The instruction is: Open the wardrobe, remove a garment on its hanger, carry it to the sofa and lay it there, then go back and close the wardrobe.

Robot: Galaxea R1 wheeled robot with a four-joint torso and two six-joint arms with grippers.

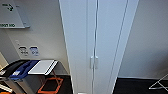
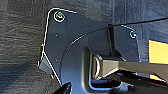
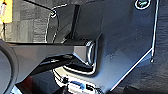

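The wardrobe [image 1: 97,45] stands right ahead of me in the head view, tall, narrow and white. Both of its full-height doors are shut, and the seam between them runs down the middle. Its two small white vertical handles [image 1: 94,62] sit side by side low on that seam. The two wrist views look down past the robot's own dark plate and bar onto dark grey carpet [image 2: 22,37]. The garment and the sofa are hidden from me.
A white wall [image 1: 147,45] flanks the wardrobe on both sides. At the lower left stand bins with black and blue lids beside a white-topped folding table, with an orange frame [image 1: 51,85] on the dark floor beneath. A thin metal frame [image 1: 160,83] shows at the lower right.
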